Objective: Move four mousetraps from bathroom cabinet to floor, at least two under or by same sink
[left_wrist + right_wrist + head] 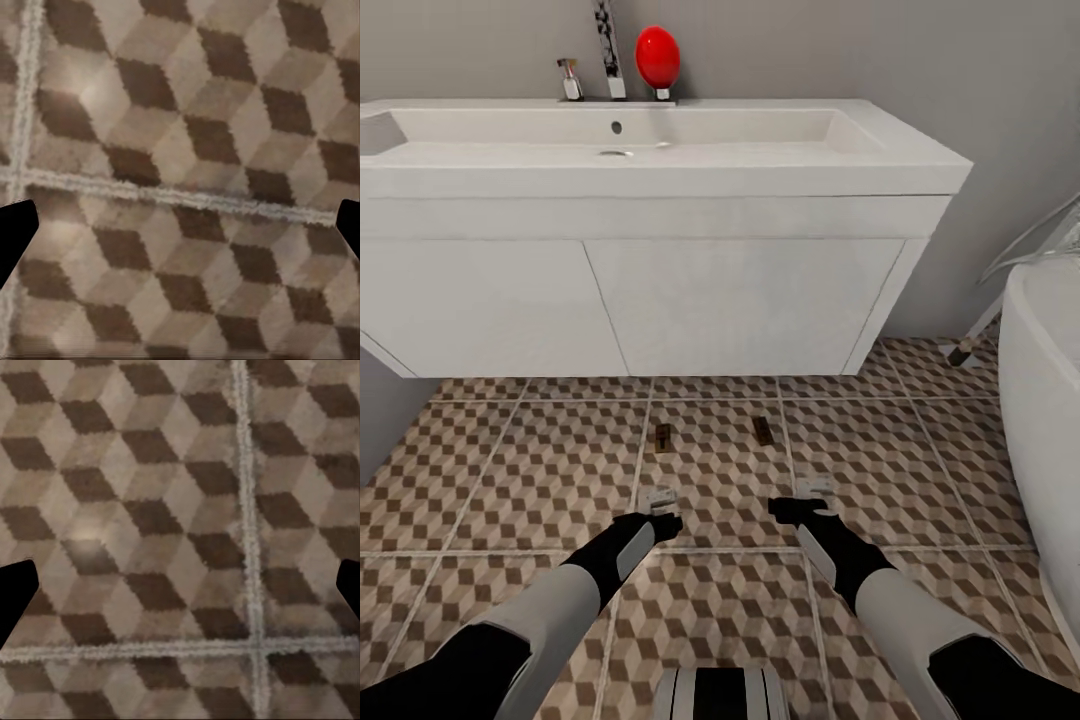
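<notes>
Bathroom floor (pixel 510 470): two mousetraps (pixel 663 437) (pixel 762 429) before sink (pixel 660 150).
Left end effector (pixel 663 503): spread, empty.
Right end effector (pixel 815 494): spread, empty.

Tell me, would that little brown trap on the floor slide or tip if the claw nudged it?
Probably slide. The left mousetrap lies flat on the smooth-looking tiled bathroom floor, so tipping seems unlikely. It looks thin and small, so likely light and stiff. Its low profile may make gripping it awkward.

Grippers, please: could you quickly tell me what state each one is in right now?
Left gripper: open, holding nothing.
Right gripper: open, holding nothing.
</notes>
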